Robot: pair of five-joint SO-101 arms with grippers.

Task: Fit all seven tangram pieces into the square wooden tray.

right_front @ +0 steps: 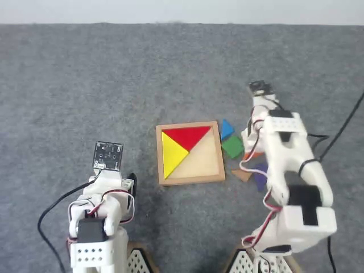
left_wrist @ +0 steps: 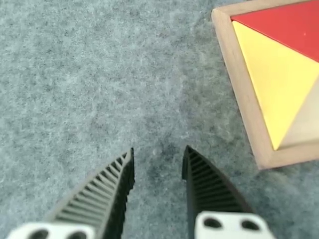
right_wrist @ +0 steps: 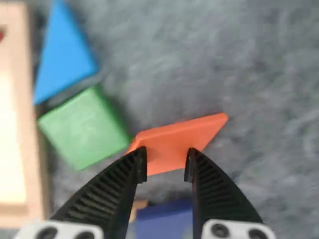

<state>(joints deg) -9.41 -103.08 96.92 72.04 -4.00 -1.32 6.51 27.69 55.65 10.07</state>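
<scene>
At the far left, the left pincer (left_wrist: 158,159) hangs low over the bare grey table (right_front: 85,85), just off the near corner of the square wooden tray (right_front: 191,180), with a narrow gap between its jaws and nothing in it. The tray lies flat in the middle of the table. A red triangle (right_front: 187,136) fills its far side and a yellow triangle (right_front: 170,153) its left side, both seated flush, leaving pale wood bare on the right and near side.

Right of the tray lies a loose cluster: a blue triangle (right_wrist: 62,55) against the rim, a green square (right_wrist: 82,127) touching it, then an orange parallelogram (right_wrist: 179,139), a small tan triangle (right_front: 243,174) and a dark blue piece (right_wrist: 162,216) nearer the arms.

The right pincer (right_wrist: 165,162) is down over the orange parallelogram, its jaws narrowly parted, with the tips over the piece's near edge. Whether they grip it I cannot tell.

The step in hand looks like picking up this piece. To do it well, the tips should sit astride the slab's narrow width and press down to the felt before closing, since a thin flat piece may slip out from under them. The green square touches one corner, so the lift should go straight up.

The parallelogram is a thin, flat, matt orange slab with sharp slanted ends, lying flat on the table.
</scene>
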